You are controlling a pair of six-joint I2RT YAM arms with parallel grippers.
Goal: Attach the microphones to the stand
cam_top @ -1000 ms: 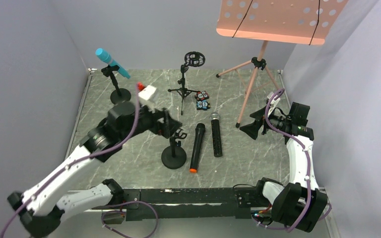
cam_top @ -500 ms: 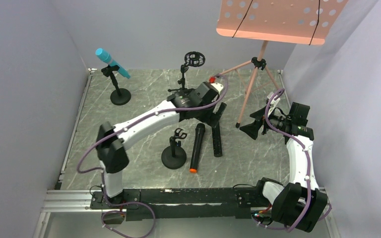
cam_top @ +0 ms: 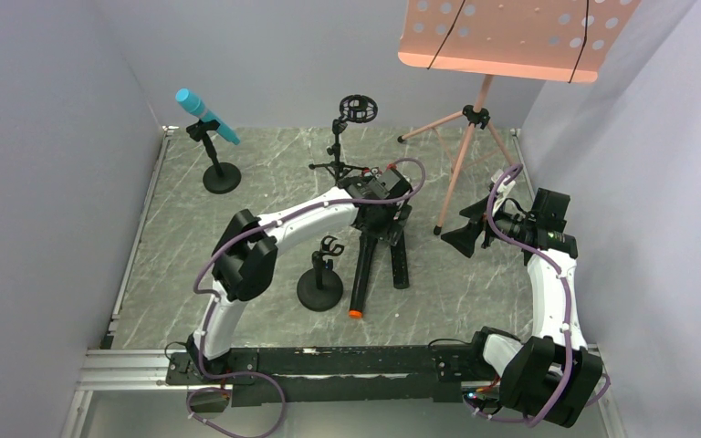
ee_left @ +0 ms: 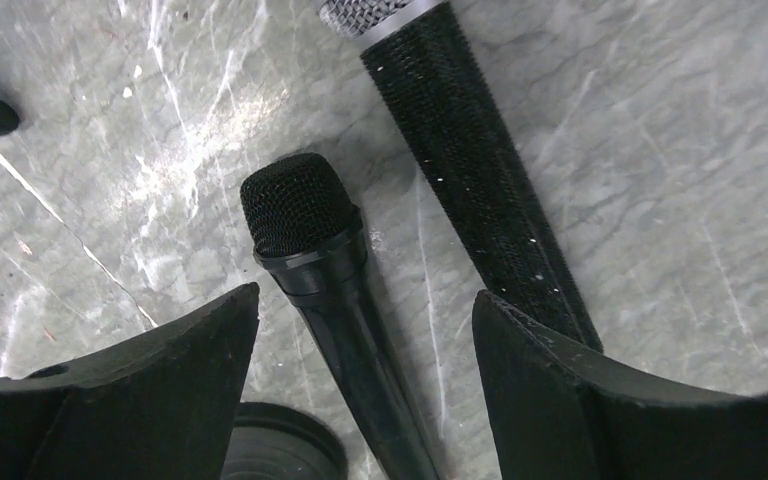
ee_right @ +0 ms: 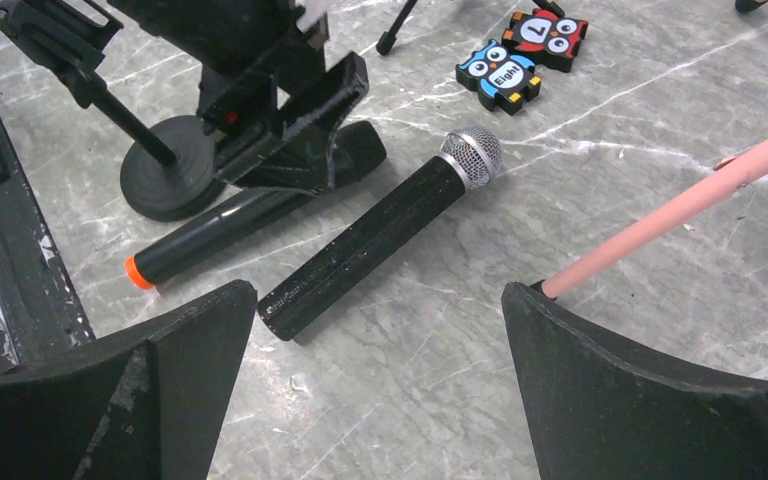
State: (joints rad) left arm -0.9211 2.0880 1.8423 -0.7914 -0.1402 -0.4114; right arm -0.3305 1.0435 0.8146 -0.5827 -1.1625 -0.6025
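Observation:
The all-black microphone with an orange end (cam_top: 360, 278) lies flat on the marble table. My left gripper (ee_left: 365, 295) is open and hovers above its body just behind the head (ee_left: 295, 205), with a gap on each side. Beside it lies the black microphone with a silver mesh head (ee_right: 380, 235), its head partly under my left gripper in the top view. The light blue microphone (cam_top: 205, 114) sits clipped in a round-base stand at the back left. An empty round-base stand (cam_top: 319, 283) stands left of the black microphone. My right gripper (ee_right: 380, 290) hangs open and empty to the right.
A tripod stand with a ring mount (cam_top: 356, 108) stands at the back centre. A pink music stand (cam_top: 511, 36) has a tripod leg (ee_right: 690, 200) close to my right gripper. Owl puzzle pieces (ee_right: 520, 55) lie behind the microphones. Grey walls close in three sides.
My left arm has swung from the left side across to the centre and come down over the black microphone. The right arm and the microphones have not moved.

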